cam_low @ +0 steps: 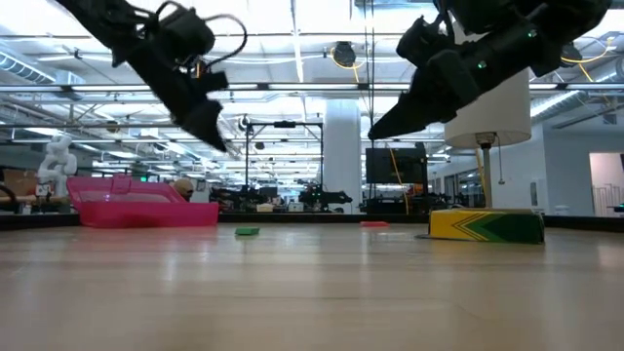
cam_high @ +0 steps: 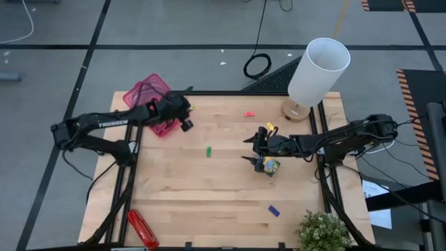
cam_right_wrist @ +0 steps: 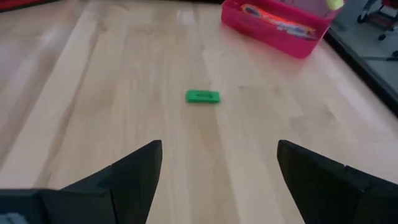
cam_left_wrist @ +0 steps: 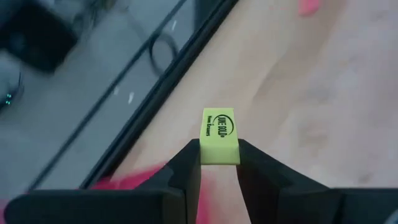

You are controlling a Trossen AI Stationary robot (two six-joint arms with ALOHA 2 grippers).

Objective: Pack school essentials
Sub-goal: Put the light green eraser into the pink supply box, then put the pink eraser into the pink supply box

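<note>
yellow eraser (cam_left_wrist: 220, 137) sits pinched in your left gripper (cam_left_wrist: 219, 163), just right of the pink case (cam_high: 150, 97) at the table's ten o'clock; drop it in. right gripper (cam_right_wrist: 217, 168) hangs spread near the crayon box (cam_high: 270, 166), green eraser (cam_right_wrist: 203, 96) ahead.

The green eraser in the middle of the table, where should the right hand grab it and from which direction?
The green eraser lies flat and alone on the bare wood, so probably come straight down from above and pinch its two long sides across the narrow width. The right hand is open, wide enough, and already faces it. The pink box sits well beyond it.
</note>
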